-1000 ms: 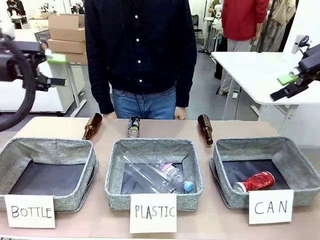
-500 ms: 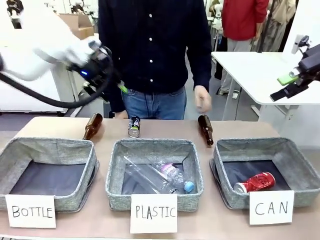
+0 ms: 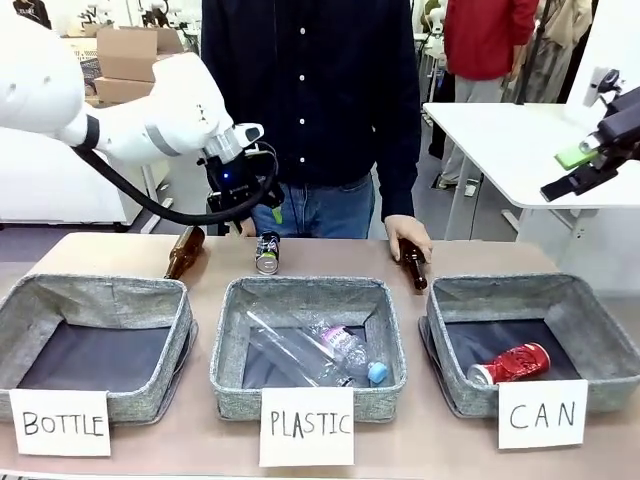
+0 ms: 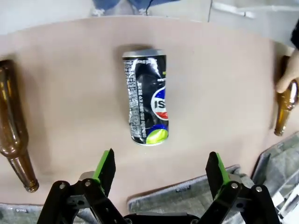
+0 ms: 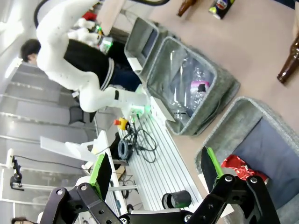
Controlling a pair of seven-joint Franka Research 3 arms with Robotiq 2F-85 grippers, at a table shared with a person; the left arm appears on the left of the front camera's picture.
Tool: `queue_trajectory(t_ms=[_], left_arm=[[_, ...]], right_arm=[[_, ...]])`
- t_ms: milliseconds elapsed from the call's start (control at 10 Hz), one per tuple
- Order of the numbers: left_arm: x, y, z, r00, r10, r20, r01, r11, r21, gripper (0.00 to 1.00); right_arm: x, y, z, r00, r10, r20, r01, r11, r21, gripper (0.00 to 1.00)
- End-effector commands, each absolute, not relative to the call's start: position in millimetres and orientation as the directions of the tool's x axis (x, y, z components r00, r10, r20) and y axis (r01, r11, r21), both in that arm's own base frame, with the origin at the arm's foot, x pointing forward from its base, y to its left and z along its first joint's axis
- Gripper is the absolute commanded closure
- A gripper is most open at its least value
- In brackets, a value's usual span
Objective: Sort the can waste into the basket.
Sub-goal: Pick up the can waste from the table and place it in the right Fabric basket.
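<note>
Left hand (image 3: 248, 212) hangs over the far strip of the desk (image 3: 480, 258), fingers spread wide with nothing between them. In the front view a brown bottle (image 3: 185, 252) lies at its 8 o'clock, neck toward the BOTTLE basket (image 3: 95, 290). The dark can (image 3: 267, 253) lies on its side just below the hand at 6 o'clock, on bare desk just behind the PLASTIC basket (image 3: 310, 292). In the left wrist view the left hand (image 4: 160, 170) has the dark can (image 4: 145, 97) at 12 o'clock, clear of the pads and a little nearer the left finger. The can's long axis runs from 12 to 6 o'clock, silver end at 12 and the green-marked end at 6, toward the hand, and its side is dented. At the can's 3 o'clock in the front view lies a second brown bottle (image 3: 411, 258), with the person's hand (image 3: 408, 238) resting on its far end. At the bottle's 5 o'clock, the CAN basket (image 3: 600, 320) holds the red can (image 3: 510, 363) on its dark floor. The crushed red can lies along the 8-to-2 line, silver end at 8. The right hand (image 3: 565, 172) is raised at the basket's 1 o'clock, well apart, wide and empty. In the right wrist view the right hand (image 5: 155, 171) has the red can (image 5: 243, 169) at 3 o'clock, past its right finger.
</note>
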State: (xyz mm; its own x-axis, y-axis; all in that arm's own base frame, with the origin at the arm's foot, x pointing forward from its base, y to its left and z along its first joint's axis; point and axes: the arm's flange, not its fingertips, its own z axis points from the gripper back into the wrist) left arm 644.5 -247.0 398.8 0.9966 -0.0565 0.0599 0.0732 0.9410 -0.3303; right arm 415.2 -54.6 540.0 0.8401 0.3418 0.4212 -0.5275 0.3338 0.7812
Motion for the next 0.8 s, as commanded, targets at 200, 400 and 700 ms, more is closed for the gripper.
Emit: queue_trajectory(t_ms=[200,400,700], left_arm=[[648.9,-261.7,358.4,0.993,-0.056,0.106,0.083,0.959,-0.271,0.00],[655.0,-270.8,340.1,0.982,-0.105,0.157,0.139,0.964,-0.228,0.00],[660.1,-269.9,330.1,0.983,-0.108,0.150,0.133,0.976,-0.173,0.00]], right_arm=[[413.5,-56.5,540.4,0.828,0.351,0.436,-0.545,0.326,0.772,0.00],[413.5,-56.5,540.4,0.828,0.351,0.436,-0.545,0.326,0.772,0.00],[413.5,-56.5,540.4,0.828,0.351,0.436,-0.545,0.326,0.772,0.00]])
